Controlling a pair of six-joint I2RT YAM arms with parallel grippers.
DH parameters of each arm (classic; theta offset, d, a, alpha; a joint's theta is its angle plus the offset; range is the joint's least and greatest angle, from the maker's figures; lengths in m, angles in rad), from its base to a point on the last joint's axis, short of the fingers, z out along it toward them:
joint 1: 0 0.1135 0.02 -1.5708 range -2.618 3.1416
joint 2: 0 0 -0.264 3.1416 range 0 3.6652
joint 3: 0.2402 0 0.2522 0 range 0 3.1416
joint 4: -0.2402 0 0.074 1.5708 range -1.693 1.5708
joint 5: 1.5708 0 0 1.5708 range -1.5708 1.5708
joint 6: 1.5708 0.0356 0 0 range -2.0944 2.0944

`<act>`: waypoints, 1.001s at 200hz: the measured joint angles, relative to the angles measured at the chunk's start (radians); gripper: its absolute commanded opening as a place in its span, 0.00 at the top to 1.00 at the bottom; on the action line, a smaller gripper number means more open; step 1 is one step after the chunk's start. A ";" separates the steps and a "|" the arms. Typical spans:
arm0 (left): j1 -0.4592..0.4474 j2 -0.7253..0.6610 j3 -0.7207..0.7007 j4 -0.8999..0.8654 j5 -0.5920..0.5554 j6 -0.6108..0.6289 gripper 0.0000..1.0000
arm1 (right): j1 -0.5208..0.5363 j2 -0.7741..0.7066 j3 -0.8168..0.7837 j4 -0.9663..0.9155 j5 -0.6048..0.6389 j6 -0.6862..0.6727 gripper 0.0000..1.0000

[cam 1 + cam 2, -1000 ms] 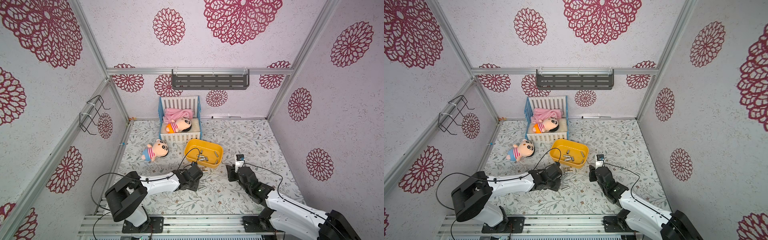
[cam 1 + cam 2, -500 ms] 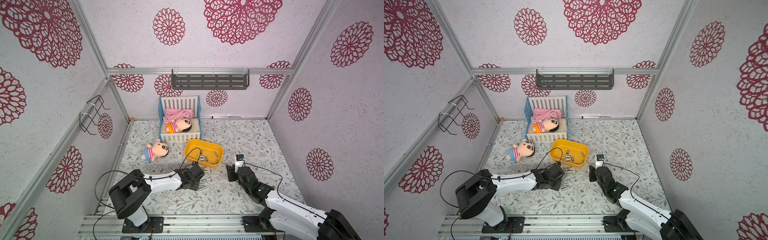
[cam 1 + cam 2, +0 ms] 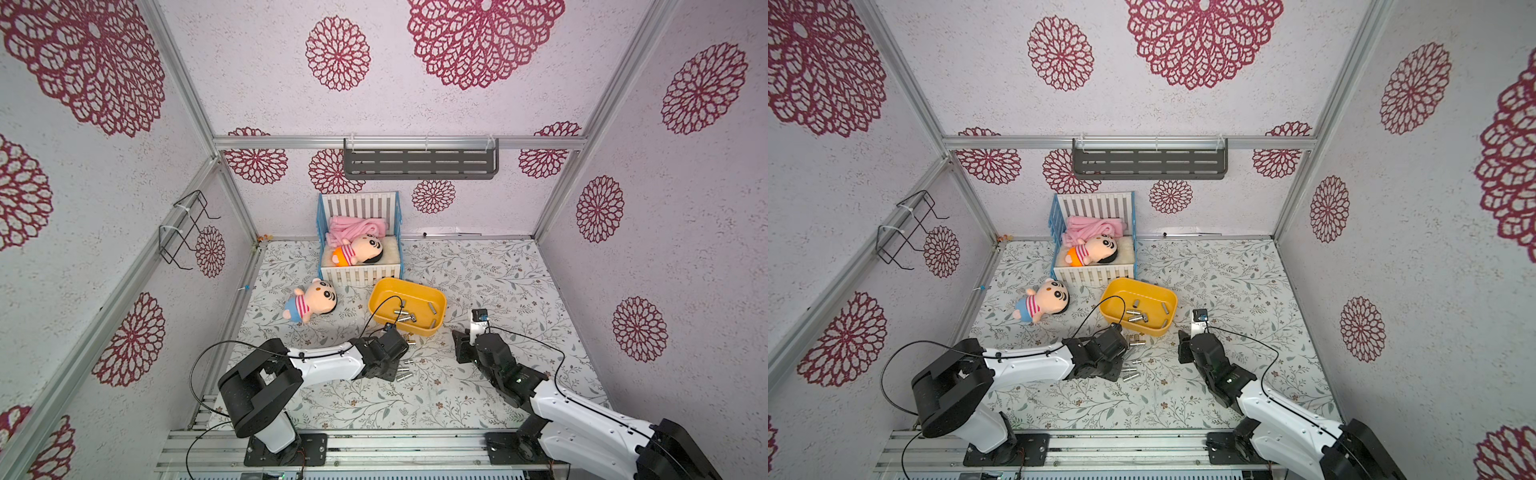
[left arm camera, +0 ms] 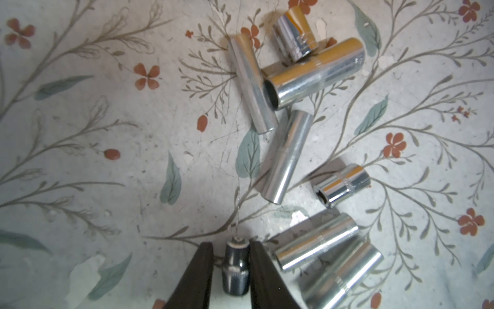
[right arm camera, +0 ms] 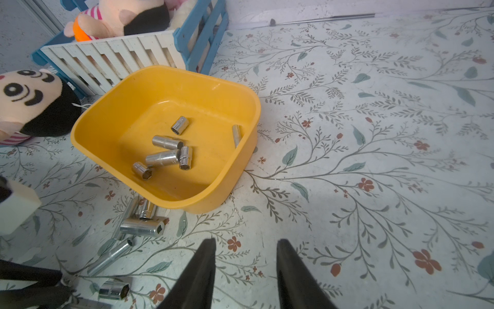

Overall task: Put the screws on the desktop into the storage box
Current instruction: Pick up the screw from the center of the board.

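Several silver screws (image 4: 288,157) lie in a loose cluster on the leaf-printed desktop (image 4: 107,133), just in front of the yellow storage box (image 3: 376,299). More screws (image 5: 163,157) lie inside the storage box (image 5: 213,187). My left gripper (image 4: 231,244) is down at the desktop. Its black fingers (image 4: 203,267) flank one small shaded screw (image 4: 236,267), with a thin gap showing on one side. In both top views the left wrist (image 3: 384,353) covers those fingers. My right gripper (image 5: 246,242) hovers open and empty over bare desktop, to the right of the box (image 3: 1113,291).
A white-and-blue crib (image 3: 361,274) holding a plush doll stands behind the box. Another plush doll (image 3: 309,301) lies on the desktop to its left. A grey shelf (image 3: 419,164) hangs on the back wall and a wire rack (image 3: 183,232) on the left wall.
The left jaws have narrowed around the small screw, and the left arm's base links have shifted slightly. The right arm and the loose screws have not moved.
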 measured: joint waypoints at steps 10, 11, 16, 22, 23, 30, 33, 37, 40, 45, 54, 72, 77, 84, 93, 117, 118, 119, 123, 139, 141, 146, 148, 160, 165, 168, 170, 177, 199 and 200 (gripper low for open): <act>0.000 0.000 0.000 -0.003 -0.002 0.001 0.78 | 0.000 0.001 0.000 0.000 0.000 0.000 0.58; 0.000 0.000 0.000 -0.004 -0.003 0.001 0.79 | 0.000 0.001 0.000 0.000 0.000 0.000 0.58; 0.000 0.000 0.000 -0.005 -0.004 0.001 0.80 | 0.000 0.001 0.000 0.000 0.000 0.000 0.58; 0.000 0.001 0.000 -0.005 -0.005 0.002 0.82 | 0.000 0.002 0.000 0.000 0.000 0.000 0.58; 0.000 0.000 0.000 -0.005 -0.005 0.002 0.83 | 0.000 0.002 0.000 0.000 0.000 0.000 0.58; 0.000 0.001 0.001 -0.005 -0.005 0.002 0.83 | 0.000 0.003 0.000 0.000 0.000 0.000 0.58; 0.000 0.001 0.002 -0.005 -0.005 0.002 0.83 | 0.000 0.004 0.000 0.000 0.000 0.000 0.58; 0.000 0.001 0.002 -0.006 -0.005 0.003 0.83 | 0.000 0.005 0.000 0.000 0.000 0.000 0.58; 0.000 0.002 0.003 -0.006 -0.005 0.003 0.83 | 0.000 0.005 0.000 0.000 0.000 0.000 0.58; 0.000 0.002 0.004 -0.006 -0.005 0.003 0.84 | 0.000 0.006 0.000 0.000 0.000 0.000 0.58; 0.000 0.002 0.004 -0.007 -0.005 0.004 0.84 | 0.000 0.006 0.000 0.000 0.000 0.000 0.58; -0.001 0.002 0.004 -0.009 -0.013 0.004 0.89 | 0.000 0.006 0.000 0.000 0.000 0.000 0.58; -0.002 0.001 0.004 -0.012 -0.020 0.004 0.90 | 0.000 0.007 0.000 0.000 0.000 0.000 0.58; -0.004 -0.002 0.004 -0.015 -0.030 0.005 0.94 | 0.000 0.008 0.000 0.000 0.000 0.000 0.58; -0.006 -0.011 0.004 -0.024 -0.043 0.005 0.97 | 0.000 0.010 0.000 0.000 0.000 0.000 0.58; -0.019 -0.089 0.004 -0.043 -0.082 0.005 1.00 | 0.000 0.013 0.000 0.000 0.000 0.000 0.58; -0.020 -0.096 0.004 -0.043 -0.084 0.005 1.00 | 0.000 0.013 0.000 0.000 0.000 0.000 0.58; -0.020 -0.099 0.004 -0.043 -0.085 0.005 1.00 | 0.000 0.013 0.000 0.000 0.000 0.000 0.58; -0.022 -0.117 0.006 -0.045 -0.093 0.005 1.00 | 0.000 0.013 0.000 0.000 0.000 0.000 0.58; -0.025 -0.174 0.035 -0.056 -0.134 0.006 1.00 | 0.000 0.013 0.000 0.000 -0.001 0.000 0.58; -0.025 -0.178 0.043 -0.057 -0.141 0.006 1.00 | 0.000 0.013 0.000 0.000 -0.002 0.000 0.58; -0.025 -0.183 0.060 -0.057 -0.154 0.005 1.00 | 0.000 0.013 0.000 0.000 -0.002 0.000 0.58; -0.025 -0.184 0.069 -0.056 -0.161 0.005 1.00 | 0.000 0.013 0.000 0.000 -0.002 0.000 0.58; -0.024 -0.177 0.123 -0.046 -0.193 0.000 1.00 | 0.000 0.013 0.000 0.000 -0.005 0.000 0.57; -0.021 -0.169 0.146 -0.041 -0.200 0.000 1.00 | 0.000 0.011 0.000 0.000 -0.006 0.000 0.57; -0.019 -0.159 0.163 -0.038 -0.204 -0.001 1.00 | 0.000 0.011 0.000 0.000 -0.006 0.000 0.57; -0.018 -0.152 0.178 -0.038 -0.206 -0.002 1.00 | 0.000 0.011 0.000 0.000 -0.006 0.000 0.57; -0.013 -0.121 0.223 -0.031 -0.211 -0.004 1.00 | 0.000 0.010 0.000 0.000 -0.006 0.000 0.57; 0.000 0.007 0.378 -0.018 -0.206 -0.008 1.00 | 0.000 0.008 0.000 0.001 -0.006 0.000 0.57; 0.001 0.012 0.383 -0.018 -0.206 -0.008 1.00 | 0.000 0.008 0.000 0.001 -0.006 0.000 0.57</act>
